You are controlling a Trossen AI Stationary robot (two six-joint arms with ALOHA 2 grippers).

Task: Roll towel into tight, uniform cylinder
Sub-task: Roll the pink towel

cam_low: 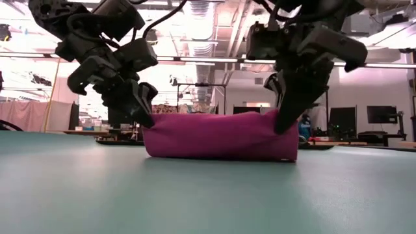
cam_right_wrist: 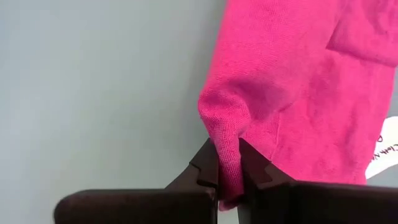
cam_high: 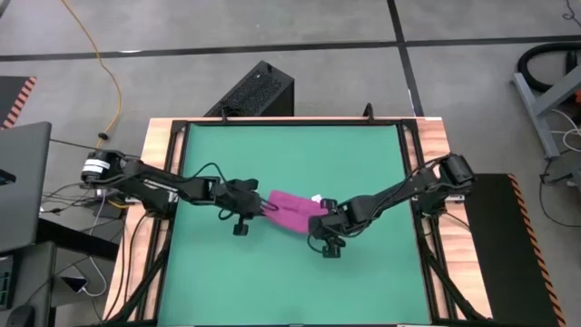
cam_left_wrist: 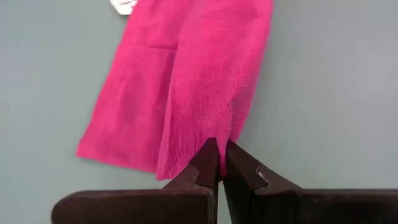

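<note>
The magenta-pink towel (cam_high: 292, 211) lies on the green mat (cam_high: 363, 163) near its middle, folded over into a thick low band (cam_low: 221, 135), its underside on the mat. Its white tag (cam_high: 318, 198) shows at the far edge near the right end. My left gripper (cam_high: 263, 209) is shut on the towel's left end. My right gripper (cam_high: 320, 221) is shut on the towel's right end. My left gripper pinches the folded edge at the towel's left end (cam_left_wrist: 211, 134) between its two fingertips. The fingers slant down from the table's left. That end is still resting on the mat. How many layers, I cannot tell. My right gripper pinches a raised fold at the towel's right end (cam_right_wrist: 229, 140) between its two fingers. The fingers slant down from the table's right. The fold bulges up just ahead of the fingertips, and the cloth beyond it lies on the mat.
The mat has a black frame and wooden borders (cam_high: 163, 136). A black box (cam_high: 254, 91) stands behind the table's far edge. A laptop and cables (cam_high: 27, 182) lie off the left side. Bare mat lies all round the towel.
</note>
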